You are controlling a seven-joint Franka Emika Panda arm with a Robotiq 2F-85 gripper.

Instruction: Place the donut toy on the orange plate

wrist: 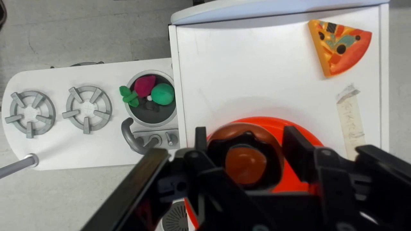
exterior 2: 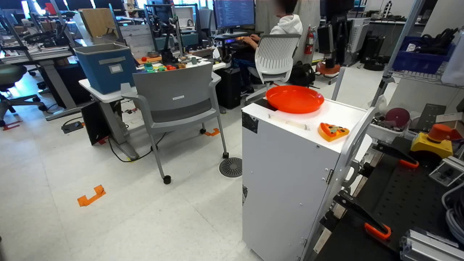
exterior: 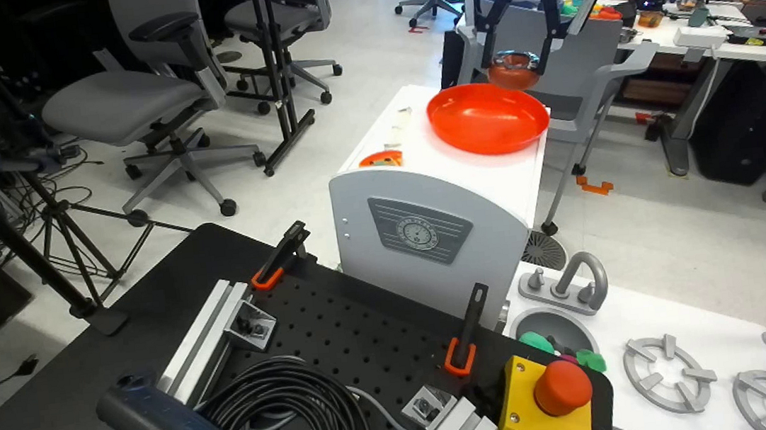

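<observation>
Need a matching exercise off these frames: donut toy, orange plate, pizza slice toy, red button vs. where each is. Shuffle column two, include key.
Column 1
1. donut toy
2. orange plate
3. pizza slice toy
4. red button

Column 2
A. wedge-shaped, lying on the white top
B. mounted on a yellow box
C. held in the gripper
D. round, with a raised rim, sitting on the white top

Pairs: 1-C, 2-D, 3-A, 4-B
</observation>
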